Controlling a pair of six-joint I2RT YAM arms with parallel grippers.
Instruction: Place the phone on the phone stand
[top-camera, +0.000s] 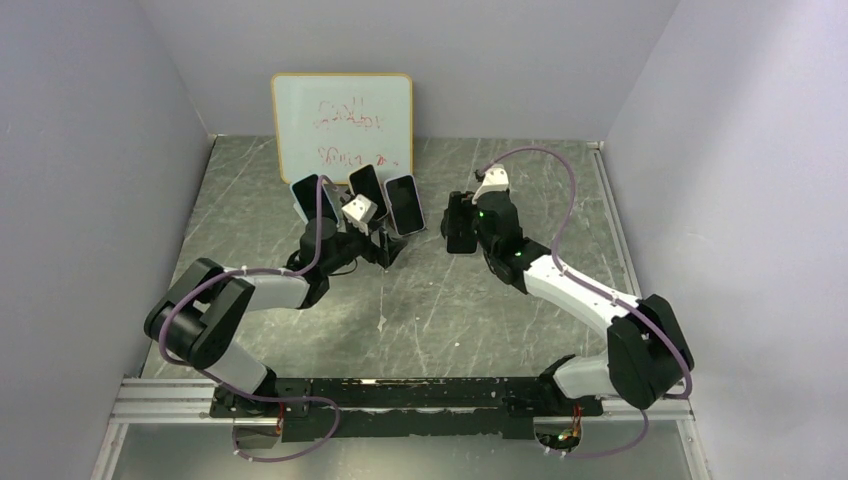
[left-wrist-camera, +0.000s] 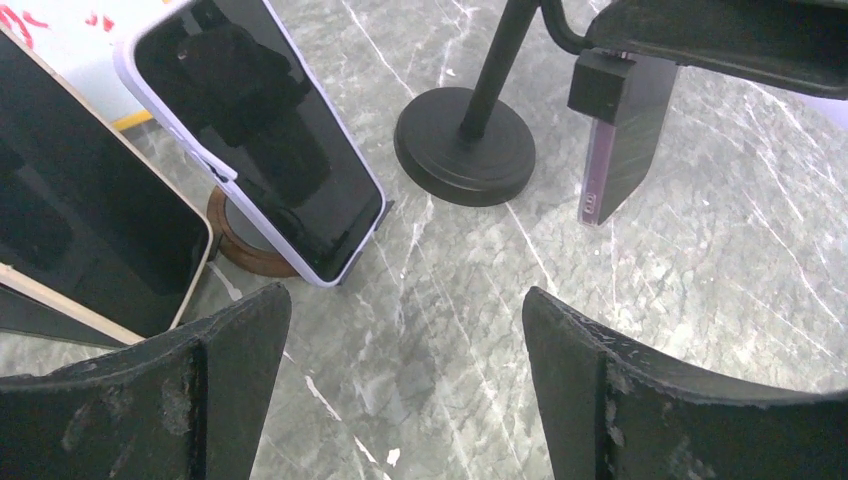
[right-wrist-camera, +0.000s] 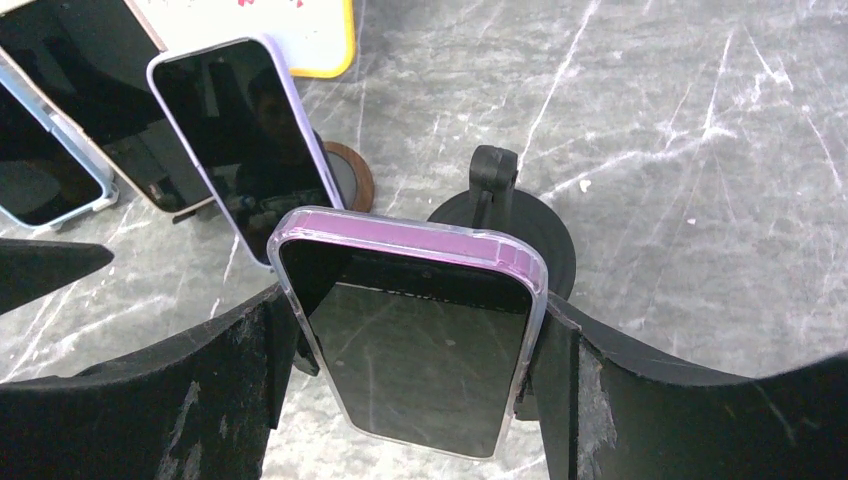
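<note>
Right tool (right-wrist-camera: 413, 325) clamps the phone (right-wrist-camera: 415, 380) by its 2 long edges, with the screen toward the wrist camera and the top edge leading. This grip probably leaves the back free to seat on the stand (right-wrist-camera: 497, 175), which rises just beyond the phone. Phone: dark, unlit screen in a clear, purple-tinted case, held off the worktop (right-wrist-camera: 700, 150). Left tool (left-wrist-camera: 405, 340), jaws wide and empty, hangs low near 3 other phones (top-camera: 403, 203) propped on their own stands, apparently keeping clear.
</note>
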